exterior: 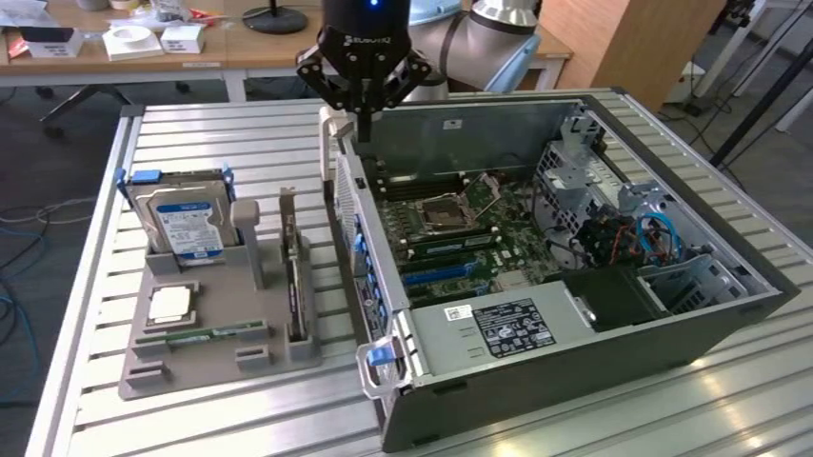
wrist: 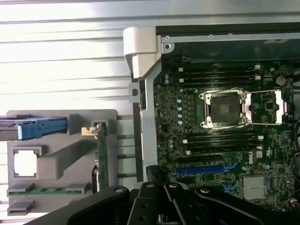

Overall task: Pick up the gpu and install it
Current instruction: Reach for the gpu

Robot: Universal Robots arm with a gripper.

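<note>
Exterior view: gpu (exterior: 295,276) upright in grey holder (exterior: 216,307), untouched. Gripper (exterior: 362,122) above case (exterior: 572,362) edge, jaws together, empty. Pick and install both pending.

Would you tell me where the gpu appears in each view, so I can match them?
Exterior view: the gpu stands on edge in the grey holder, on the exterior view's left of the case.
Wrist view: the gpu is edge-on in that holder, beside the case.
Shared landmark: the CPU socket.
</note>
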